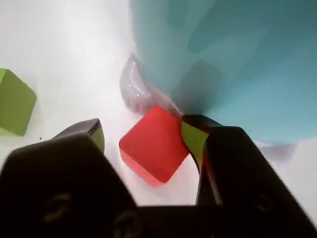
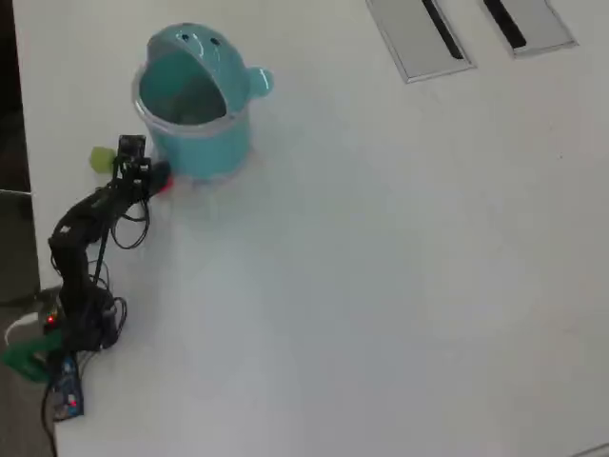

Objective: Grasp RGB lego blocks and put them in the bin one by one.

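Wrist view, nearest first: the gripper (image 1: pixel 143 136) sits low over the table (image 1: pixel 64 44) with its jaws spread, one dark finger on the left of that view, the other on the right, green-taped pads facing inward. The red block (image 1: pixel 154 145) lies on the table between them. The right-hand pad looks to be touching or just about touching the block's right edge; the left pad stands apart from it. Nothing is pinched yet.

Beyond the red block, the bin (image 1: pixel 233 64) fills the upper right of the wrist view, its clear foot just behind the block. The yellow-green block (image 1: pixel 16 101) rests well off to the left edge. No blue block shows in either view.

Overhead view: the arm (image 2: pixel 90 228) reaches toward the bin (image 2: pixel 195 100); a red speck (image 2: pixel 162 184) shows at the bin's base beside the gripper, the yellow-green block (image 2: pixel 101 159) a little further out. Lid is flipped back, mouth open.

Risks, as I judge them: the block sits corner-on to the jaws, so closing may spin or squirt it out. The right finger is close to the bin wall and could scrape or nudge it.
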### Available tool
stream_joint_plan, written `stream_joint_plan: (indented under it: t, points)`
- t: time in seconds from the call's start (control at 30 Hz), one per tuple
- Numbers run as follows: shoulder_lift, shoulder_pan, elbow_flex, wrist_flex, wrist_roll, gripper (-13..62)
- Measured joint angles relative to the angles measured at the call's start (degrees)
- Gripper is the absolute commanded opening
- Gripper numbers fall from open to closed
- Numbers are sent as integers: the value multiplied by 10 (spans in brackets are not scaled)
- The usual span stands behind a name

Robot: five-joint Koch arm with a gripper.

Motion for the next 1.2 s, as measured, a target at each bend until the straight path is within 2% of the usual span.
stream_joint_plan:
  t: [1.2]
  points:
    - [-14,26,54,-48,-17,294]
